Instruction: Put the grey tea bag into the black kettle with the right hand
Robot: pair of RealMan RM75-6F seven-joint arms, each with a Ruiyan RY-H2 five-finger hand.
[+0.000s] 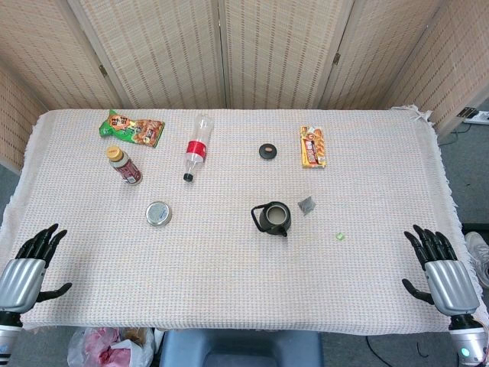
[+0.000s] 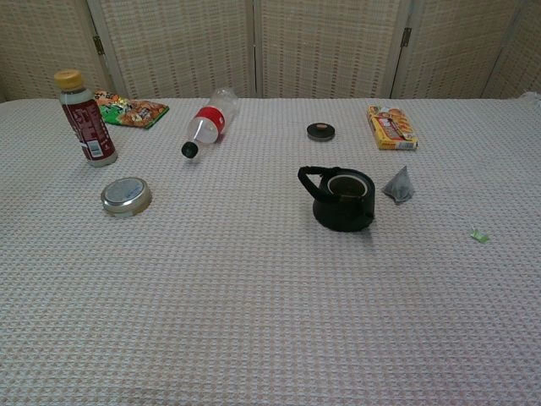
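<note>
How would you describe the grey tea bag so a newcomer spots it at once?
Find the black kettle near the table's middle. The grey tea bag lies just beside it, on the robot's right. It is a small grey pyramid, unlike the tiny green scrap nearer the right edge.

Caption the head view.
Both hands, left and right, open at the table edge; tea bag beside the lidless kettle.

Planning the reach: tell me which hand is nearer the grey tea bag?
Right. The right hand hovers over the table's near right edge; the left hand sits far across from the tea bag.
</note>
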